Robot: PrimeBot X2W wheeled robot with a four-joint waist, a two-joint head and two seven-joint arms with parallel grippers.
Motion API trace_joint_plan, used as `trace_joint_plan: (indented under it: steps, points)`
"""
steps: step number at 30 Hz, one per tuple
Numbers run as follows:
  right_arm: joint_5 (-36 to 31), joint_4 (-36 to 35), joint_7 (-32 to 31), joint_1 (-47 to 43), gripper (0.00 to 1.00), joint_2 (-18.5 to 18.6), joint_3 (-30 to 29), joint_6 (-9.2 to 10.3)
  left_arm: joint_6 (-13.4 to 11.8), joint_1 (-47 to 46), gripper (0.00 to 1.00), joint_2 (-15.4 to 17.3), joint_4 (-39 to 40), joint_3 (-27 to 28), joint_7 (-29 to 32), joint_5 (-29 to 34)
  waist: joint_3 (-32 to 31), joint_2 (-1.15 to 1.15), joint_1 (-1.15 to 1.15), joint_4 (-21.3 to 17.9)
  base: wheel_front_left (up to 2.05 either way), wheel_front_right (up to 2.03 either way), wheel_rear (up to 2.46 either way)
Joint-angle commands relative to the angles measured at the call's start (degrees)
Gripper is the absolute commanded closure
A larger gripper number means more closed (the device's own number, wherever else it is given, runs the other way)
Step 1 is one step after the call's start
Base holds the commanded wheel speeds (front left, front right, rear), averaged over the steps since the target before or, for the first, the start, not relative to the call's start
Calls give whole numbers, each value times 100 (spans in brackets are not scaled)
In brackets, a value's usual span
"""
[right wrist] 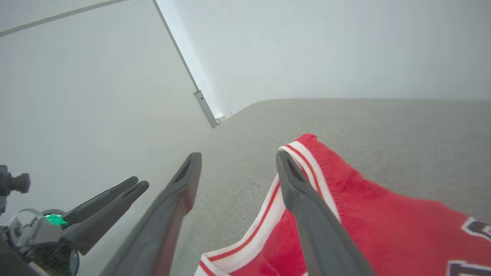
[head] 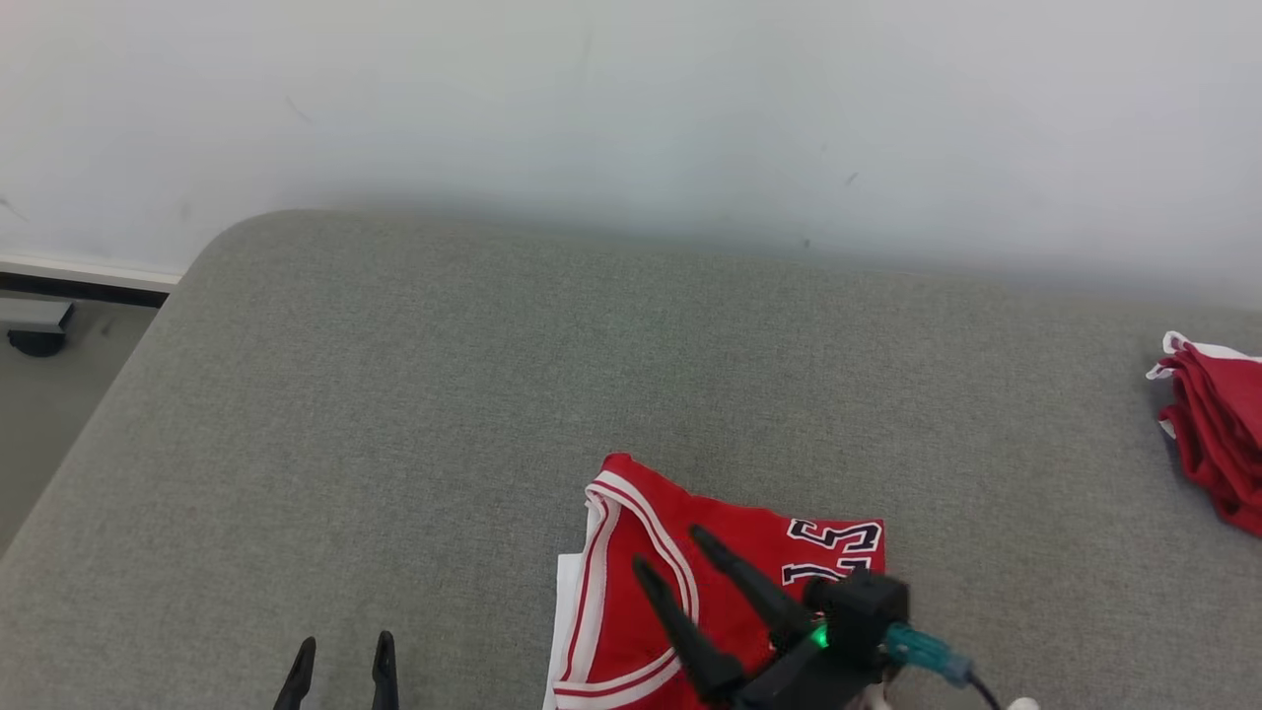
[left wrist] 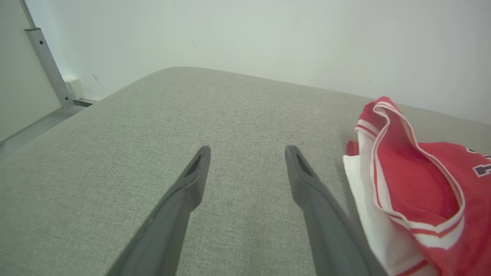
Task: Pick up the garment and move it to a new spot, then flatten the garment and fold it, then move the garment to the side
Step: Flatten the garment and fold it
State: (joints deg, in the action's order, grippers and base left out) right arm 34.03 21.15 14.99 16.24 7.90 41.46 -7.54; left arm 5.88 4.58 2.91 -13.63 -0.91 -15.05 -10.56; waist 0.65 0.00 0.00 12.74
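We judge the fold done: our left gripper (head: 345, 641) and right gripper (head: 667, 548) both show jaws wide, so next we must grip the jersey (head: 749, 528) and carry it aside.

A gripper could pass freely over the grey cushion (head: 394, 394) at left and far. The folded jersey (head: 680, 552) lies near centre, a red pile (head: 1218, 434) at the right edge.

text | jersey (head: 680, 582) | dark letters (head: 836, 539), partly hidden, "LS" legible
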Motion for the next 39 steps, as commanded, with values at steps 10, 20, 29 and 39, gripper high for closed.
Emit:
trace_joint_plan:
  steps: [10,20,29,39]
  points:
    - [-1070,-708,12,-949,0,274,-2284,14,-21,127,0,-4,143,180,-15,53,-58,0,0,-143,0,0,0]
    - [-1546,-988,13,-1616,0,2,-3252,14,-71,170,0,-5,277,222,-15,64,-26,0,0,-288,0,0,0]
    - [-1688,-1338,13,-2018,0,-342,-4049,14,-124,248,0,-5,425,272,-15,62,-84,0,0,-449,0,0,0]
    - [-1907,-1515,13,-2352,0,-428,-4207,14,-102,375,0,-3,782,233,-15,316,-152,0,0,-721,0,0,0]
